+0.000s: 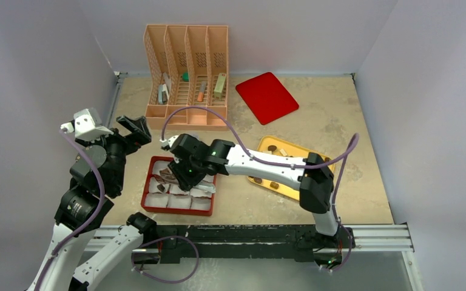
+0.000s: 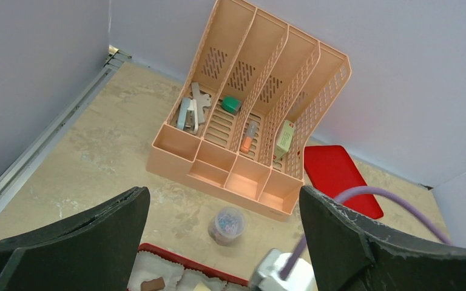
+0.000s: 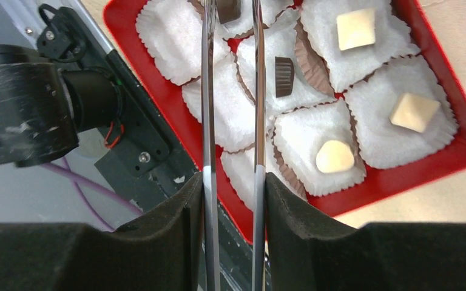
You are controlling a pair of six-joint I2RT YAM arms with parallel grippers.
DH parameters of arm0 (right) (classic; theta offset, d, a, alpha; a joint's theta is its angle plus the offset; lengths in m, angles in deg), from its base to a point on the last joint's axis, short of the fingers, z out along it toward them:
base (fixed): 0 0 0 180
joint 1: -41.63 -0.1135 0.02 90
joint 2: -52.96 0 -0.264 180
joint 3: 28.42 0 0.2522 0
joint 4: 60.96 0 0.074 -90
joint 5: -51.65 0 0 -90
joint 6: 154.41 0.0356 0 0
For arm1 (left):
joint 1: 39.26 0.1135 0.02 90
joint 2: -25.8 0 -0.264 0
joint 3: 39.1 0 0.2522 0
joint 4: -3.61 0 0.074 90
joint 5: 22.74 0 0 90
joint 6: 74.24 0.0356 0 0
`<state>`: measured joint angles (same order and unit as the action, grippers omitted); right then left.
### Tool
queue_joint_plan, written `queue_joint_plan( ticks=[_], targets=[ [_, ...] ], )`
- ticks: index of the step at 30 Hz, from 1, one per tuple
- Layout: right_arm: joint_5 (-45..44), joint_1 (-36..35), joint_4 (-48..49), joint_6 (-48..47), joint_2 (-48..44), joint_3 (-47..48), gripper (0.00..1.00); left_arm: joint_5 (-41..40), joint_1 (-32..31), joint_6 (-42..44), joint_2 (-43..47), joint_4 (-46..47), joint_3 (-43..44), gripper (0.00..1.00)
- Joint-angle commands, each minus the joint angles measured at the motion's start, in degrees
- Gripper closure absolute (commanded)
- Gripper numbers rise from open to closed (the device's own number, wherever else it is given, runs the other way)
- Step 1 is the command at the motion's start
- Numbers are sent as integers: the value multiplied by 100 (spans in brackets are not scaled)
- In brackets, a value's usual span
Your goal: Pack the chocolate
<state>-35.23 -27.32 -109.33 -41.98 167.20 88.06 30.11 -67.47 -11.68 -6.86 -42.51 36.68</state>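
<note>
A red box [image 1: 151, 183] lined with white paper cups holds chocolate: three cream pieces [image 3: 335, 156] and a dark piece [image 3: 284, 77] lying on its side. My right gripper [image 3: 230, 188] is shut on metal tongs [image 3: 207, 91]. The tong tips reach over the box and grip a dark chocolate [image 3: 227, 9] above a cup at the view's top edge. More dark chocolates [image 1: 272, 147] lie on a yellow tray [image 1: 297, 159] to the right. My left gripper [image 2: 223, 200] is open and empty, raised left of the box [image 2: 176, 257], where a brown piece [image 2: 153, 284] shows.
A peach desk organizer [image 1: 187, 76] with small items stands at the back, and a red lid [image 1: 267, 97] lies to its right. A small clear jar [image 2: 227, 224] sits between the organizer and the box. The right arm stretches over the tray.
</note>
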Motion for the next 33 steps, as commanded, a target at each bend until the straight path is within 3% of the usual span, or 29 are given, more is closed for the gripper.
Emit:
queue_joint_plan(
  ticks=[1,19,33],
  targets=[
    [-290,24,-78,-56,-878,-95,61,-39,-18,20,-74,165,-63,7],
    [-2437,181,-1765,810,-2518,-1367,62,387,-18,160,-429,714,-961,7],
    [-2419,549,-3293,1688,-3562,-2316,63,462,-18,212,-519,885,-1252,6]
  ],
)
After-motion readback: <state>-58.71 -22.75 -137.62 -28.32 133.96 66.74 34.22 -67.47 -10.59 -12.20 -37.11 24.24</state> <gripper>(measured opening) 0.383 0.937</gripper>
